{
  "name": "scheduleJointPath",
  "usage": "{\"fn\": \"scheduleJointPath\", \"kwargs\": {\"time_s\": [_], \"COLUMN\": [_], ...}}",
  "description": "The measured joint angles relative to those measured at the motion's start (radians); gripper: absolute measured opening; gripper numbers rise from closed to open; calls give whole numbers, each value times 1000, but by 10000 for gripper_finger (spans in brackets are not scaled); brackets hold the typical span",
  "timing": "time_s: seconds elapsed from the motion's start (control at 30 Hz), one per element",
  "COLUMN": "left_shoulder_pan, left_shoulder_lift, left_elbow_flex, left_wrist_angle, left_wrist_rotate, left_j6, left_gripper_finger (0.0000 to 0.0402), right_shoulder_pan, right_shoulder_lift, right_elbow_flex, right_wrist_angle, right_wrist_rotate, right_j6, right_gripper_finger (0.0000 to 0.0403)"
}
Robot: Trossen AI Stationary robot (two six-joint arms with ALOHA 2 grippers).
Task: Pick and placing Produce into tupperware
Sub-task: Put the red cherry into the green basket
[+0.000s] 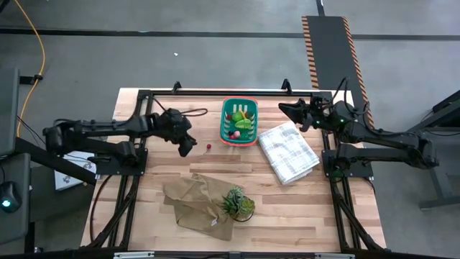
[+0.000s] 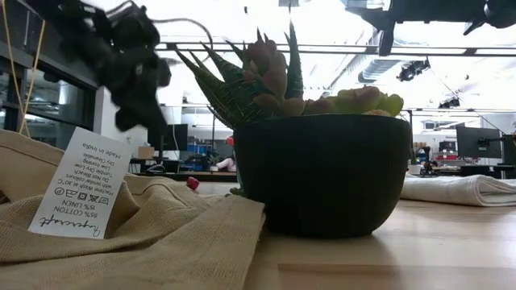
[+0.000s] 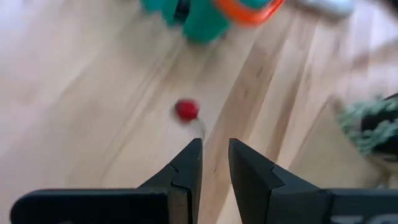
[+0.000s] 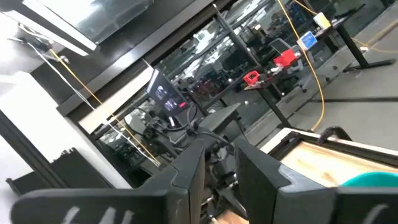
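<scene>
Lit evenly from overhead in the high view; only short, soft shadows under the arms on the worktop [image 1: 287, 208]. No glare on the wood.

Strongly backlit in the low view: ceiling lights blown out to white, black pot [image 2: 322, 173] reduced to a near silhouette. Cloth label [image 2: 79, 196] sharp and readable; left claw [image 2: 133, 97] soft and dark against the bright windows.

Motion-blurred throughout the left wrist view: red ball [image 3: 186, 110], wood grain and teal basket [image 3: 205, 15] all smeared; left claw fingers [image 3: 186, 171] comparatively crisp.

Washed out in the right wrist view, with window reflections; near fingers [image 4: 189, 168] out of focus.
</scene>
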Motion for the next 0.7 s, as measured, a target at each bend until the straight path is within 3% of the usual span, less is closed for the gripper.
{"fn": "scheduleJointPath", "kwargs": {"time_s": [0.5,0.7], "left_shoulder_pan": [0,0], "left_shoulder_lift": [86,145], "left_elbow_flex": [-20,-20], "left_wrist_angle": [128,127], "left_wrist_rotate": [-1,-36], "left_j6": [371,427], "left_gripper_finger": [67,67], "right_shoulder_pan": [1,1], "right_shoulder_lift": [69,67], "right_elbow_flex": [0,0], "right_wrist_angle": [1,0], "right_wrist_rotate": [-21,-26], "right_j6": [10,6], "right_gripper_finger": [79,79]}}
